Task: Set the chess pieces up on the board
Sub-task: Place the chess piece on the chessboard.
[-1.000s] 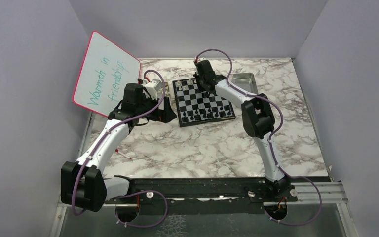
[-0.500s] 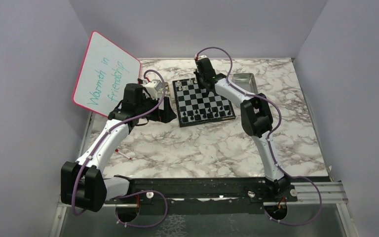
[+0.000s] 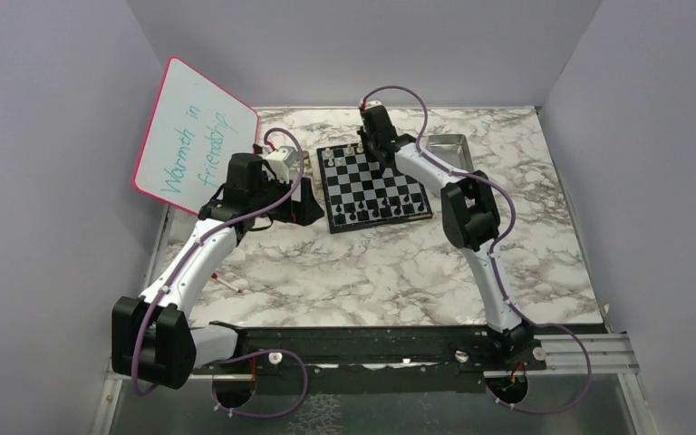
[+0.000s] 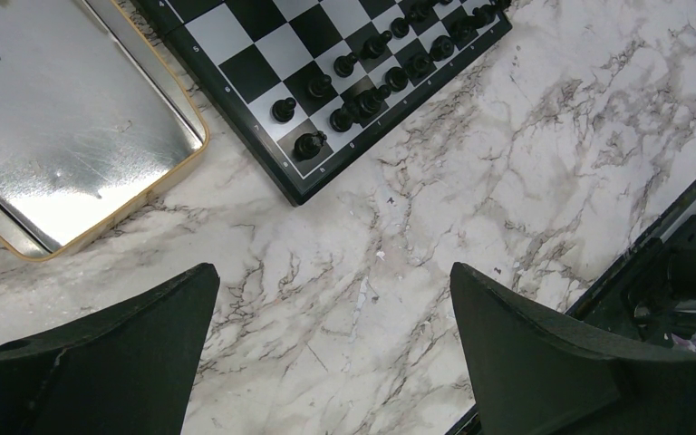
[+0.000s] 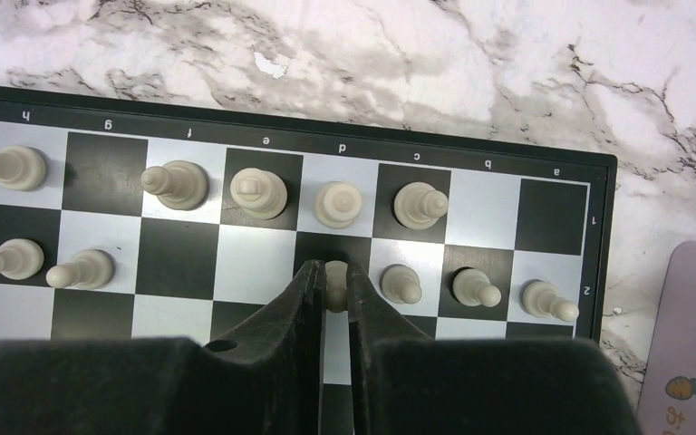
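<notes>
The board (image 3: pixel 362 181) lies at the table's far middle. Black pieces (image 3: pixel 376 211) line its near edge and whitish pieces (image 3: pixel 344 154) its far edge. My right gripper (image 3: pixel 373 149) hangs over the far rows. In the right wrist view it (image 5: pixel 334 272) is shut on a whitish pawn (image 5: pixel 336 283) over the second-row d square, between other whitish pieces (image 5: pixel 257 192) on the board (image 5: pixel 190 263). My left gripper (image 4: pixel 333 272) is open and empty above bare marble, just off the board's (image 4: pixel 236 54) corner with the black pieces (image 4: pixel 362 82).
A shiny metal tray (image 4: pixel 54 136) lies left of the board, under my left arm. Another tray (image 3: pixel 449 145) lies right of the board. A whiteboard (image 3: pixel 195 136) leans at the far left. A pink card (image 5: pixel 693 344) lies beside the board's far corner.
My right gripper has shifted slightly toward the board's far edge. The left arm has not moved.
</notes>
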### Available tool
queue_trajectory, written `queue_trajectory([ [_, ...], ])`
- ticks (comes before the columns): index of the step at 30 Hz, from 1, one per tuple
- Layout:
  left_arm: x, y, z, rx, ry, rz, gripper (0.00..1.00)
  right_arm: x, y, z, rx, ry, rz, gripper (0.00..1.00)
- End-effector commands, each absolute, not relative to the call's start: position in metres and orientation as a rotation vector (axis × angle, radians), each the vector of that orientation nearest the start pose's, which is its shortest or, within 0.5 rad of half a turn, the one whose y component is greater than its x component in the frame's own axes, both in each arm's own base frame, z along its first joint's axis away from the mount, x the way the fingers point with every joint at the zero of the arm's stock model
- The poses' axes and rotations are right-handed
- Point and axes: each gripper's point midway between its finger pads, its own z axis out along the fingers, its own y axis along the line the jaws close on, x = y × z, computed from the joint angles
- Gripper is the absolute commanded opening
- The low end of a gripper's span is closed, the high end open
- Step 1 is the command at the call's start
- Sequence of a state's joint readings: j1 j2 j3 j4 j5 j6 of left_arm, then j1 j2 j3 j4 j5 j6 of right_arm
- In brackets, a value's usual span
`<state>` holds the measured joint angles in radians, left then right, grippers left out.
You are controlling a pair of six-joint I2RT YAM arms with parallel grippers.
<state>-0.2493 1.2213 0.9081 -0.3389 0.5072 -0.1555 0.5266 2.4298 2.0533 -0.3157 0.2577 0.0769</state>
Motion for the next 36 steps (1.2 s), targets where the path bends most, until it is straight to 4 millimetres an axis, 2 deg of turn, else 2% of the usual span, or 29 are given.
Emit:
queue_trajectory([
  [1, 0.3011, -0.1696, 0.181, 0.407, 2.174, -0.768, 0.99, 0.5746, 0.2782, 0.0579, -0.358, 2.205, 0.014, 0.17],
  [36, 0.3001, -0.1701, 0.1818, 0.409, 2.171, -0.773, 0.99, 0.5674, 0.2847, 0.0634, -0.342, 2.235, 0.082, 0.18],
])
